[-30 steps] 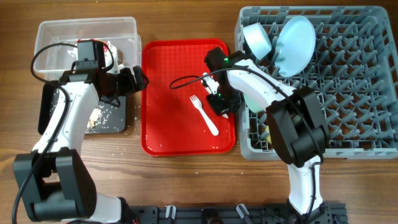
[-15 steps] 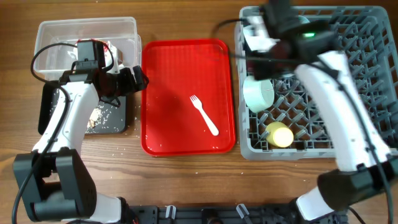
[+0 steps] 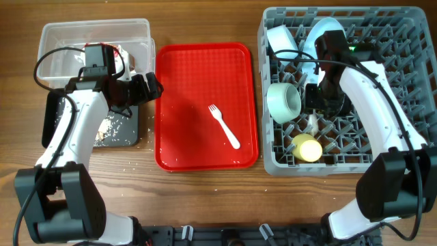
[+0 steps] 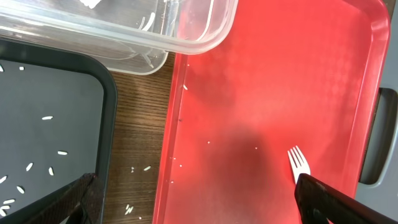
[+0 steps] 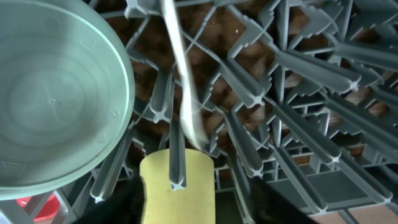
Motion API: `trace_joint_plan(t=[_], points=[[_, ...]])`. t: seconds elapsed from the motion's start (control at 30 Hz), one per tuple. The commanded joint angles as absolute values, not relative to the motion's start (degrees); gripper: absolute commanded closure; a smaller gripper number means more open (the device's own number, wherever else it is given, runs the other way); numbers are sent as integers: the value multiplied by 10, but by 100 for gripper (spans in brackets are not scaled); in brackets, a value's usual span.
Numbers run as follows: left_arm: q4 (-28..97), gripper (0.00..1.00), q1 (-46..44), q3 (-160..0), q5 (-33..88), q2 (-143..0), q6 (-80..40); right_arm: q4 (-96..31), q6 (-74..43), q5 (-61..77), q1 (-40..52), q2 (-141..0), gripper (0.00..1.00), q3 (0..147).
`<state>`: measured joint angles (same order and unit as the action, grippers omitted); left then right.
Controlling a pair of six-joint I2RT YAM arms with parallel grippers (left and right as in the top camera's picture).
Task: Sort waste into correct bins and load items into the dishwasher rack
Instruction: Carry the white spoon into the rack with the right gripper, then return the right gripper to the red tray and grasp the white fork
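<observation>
Grey plastic rack (image 3: 403, 147), a lattice of upright pegs. Thin white spoon (image 5: 185, 87) stands slanted between the pegs in its left half, just beside the yellow cup (image 5: 177, 186). Round pale bowl (image 5: 56, 99) lies on its side next to them. White fork (image 3: 224, 125) lies flat on the glossy red tray (image 3: 177, 68), left of the rack. Right gripper (image 3: 321, 96) reaches over the rack's left half; its fingers are open; can't tell whether they're moving. Left gripper (image 4: 198, 186) is at the tray's far edge from the rack, fingers spread wide, nothing between.
</observation>
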<state>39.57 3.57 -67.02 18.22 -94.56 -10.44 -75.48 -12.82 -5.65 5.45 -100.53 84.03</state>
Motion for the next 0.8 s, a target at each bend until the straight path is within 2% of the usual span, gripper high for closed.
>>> trace_joint_plan(t=[0.0,0.1,0.23,0.4,0.63,0.77], points=[[394,0,39,-672,179,-934,-109,-750,-135,-64,55,-1009,41,849],[394,0,39,-672,179,-934,-110,-752,-127,-29,56,-1006,41,886],[394,0,39,-672,179,-934,-109,-746,-70,83,73,-991,41,968],[394,0,39,-672,179,-934,-109,-668,-62,143,175,-995,36,996],[394,0,39,-672,179,-934,-109,-595,-106,164,302,-1107,36,996],[394,0,39,-672,179,-934,-109,-590,-107,179,329,-1191,38,996]])
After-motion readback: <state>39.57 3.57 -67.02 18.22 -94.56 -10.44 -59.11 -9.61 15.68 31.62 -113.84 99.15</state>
